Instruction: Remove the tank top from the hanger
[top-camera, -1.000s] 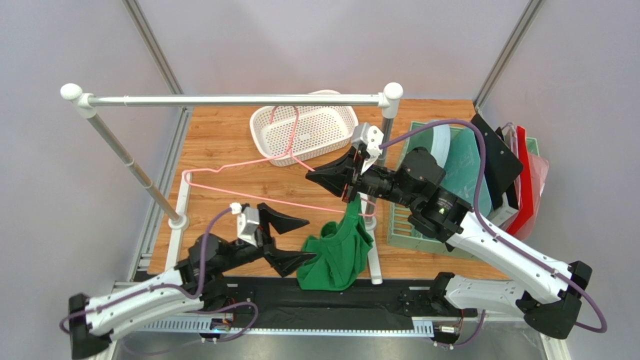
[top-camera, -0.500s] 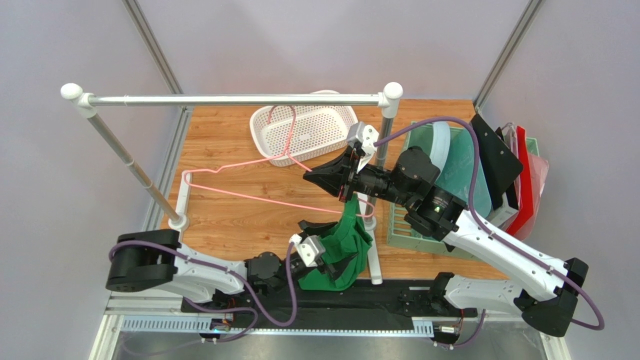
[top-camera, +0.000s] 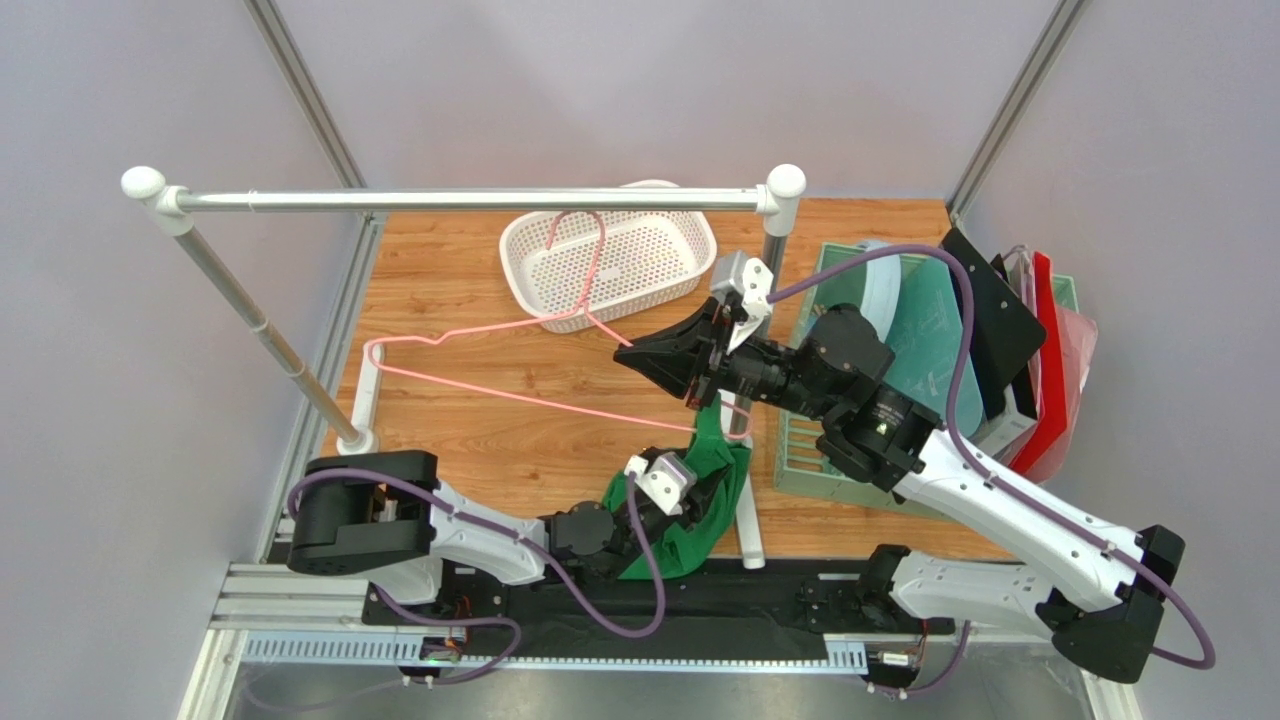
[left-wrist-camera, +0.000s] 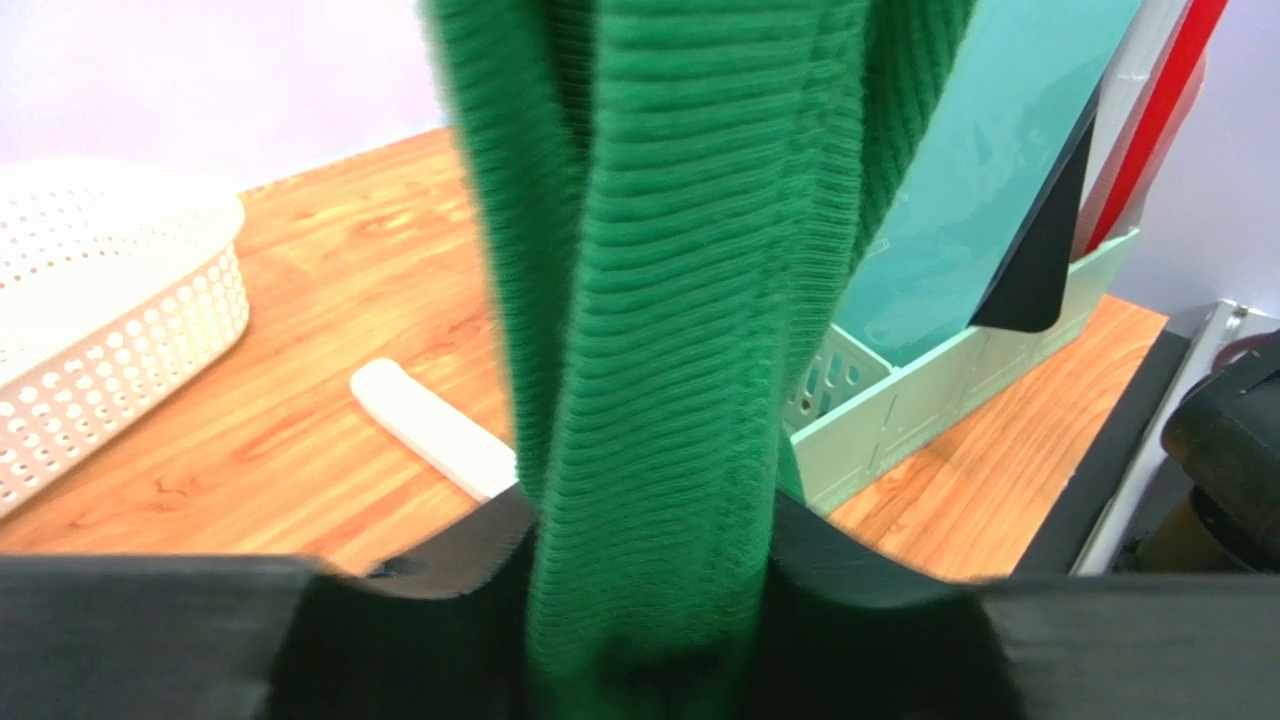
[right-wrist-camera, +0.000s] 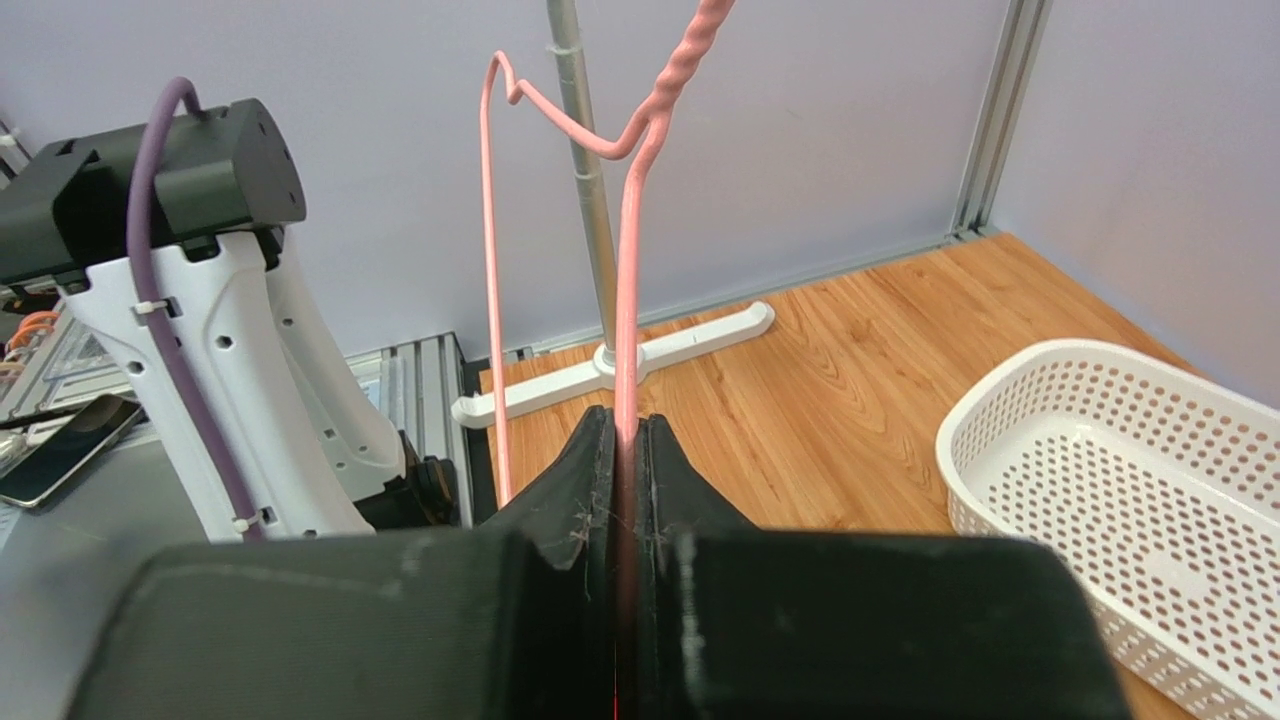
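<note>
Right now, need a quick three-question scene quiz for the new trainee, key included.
1. True or false: the right hand is shut on the hanger.
2. What runs between the left hand fingers? A) white basket B) tank top C) teal board
3. Is the tank top off the hanger?

Key: 1 true. 2 B. 3 no, it hangs from the hanger's end by the right hand.
</note>
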